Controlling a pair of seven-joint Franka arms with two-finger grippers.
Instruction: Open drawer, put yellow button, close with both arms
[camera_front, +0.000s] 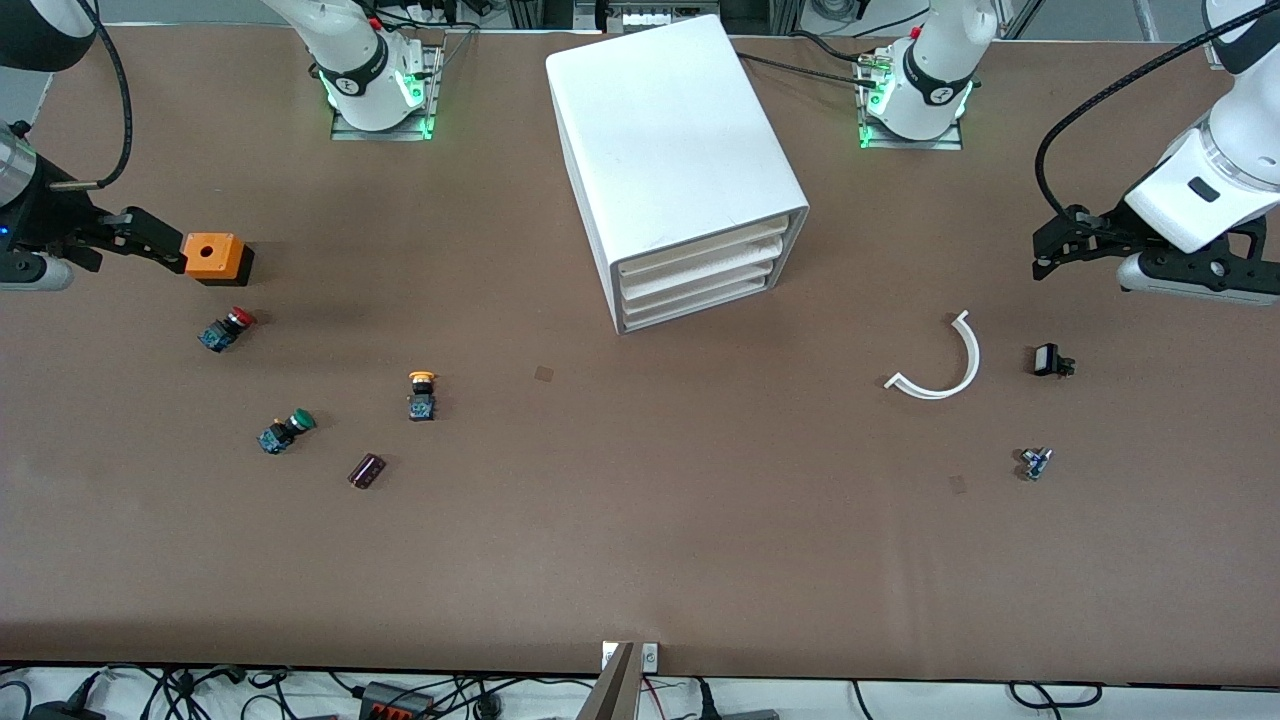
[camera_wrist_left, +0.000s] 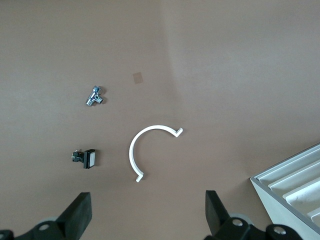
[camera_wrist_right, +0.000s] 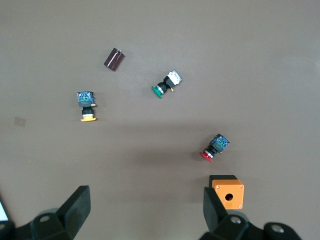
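Note:
The white cabinet (camera_front: 670, 140) stands at the middle of the table's robot side, and its uppermost drawer (camera_front: 700, 250) is shut. A corner of the cabinet shows in the left wrist view (camera_wrist_left: 295, 187). The yellow button (camera_front: 421, 393) lies on the table toward the right arm's end, nearer to the front camera than the cabinet; it also shows in the right wrist view (camera_wrist_right: 87, 107). My right gripper (camera_front: 160, 245) (camera_wrist_right: 145, 212) is open and empty, in the air beside an orange box. My left gripper (camera_front: 1048, 258) (camera_wrist_left: 147, 215) is open and empty, over the left arm's end of the table.
An orange box (camera_front: 215, 257), a red button (camera_front: 228, 329), a green button (camera_front: 285, 431) and a dark cylinder (camera_front: 366, 470) lie around the yellow button. A white curved strip (camera_front: 945, 365), a black switch (camera_front: 1050, 360) and a small metal part (camera_front: 1035, 462) lie toward the left arm's end.

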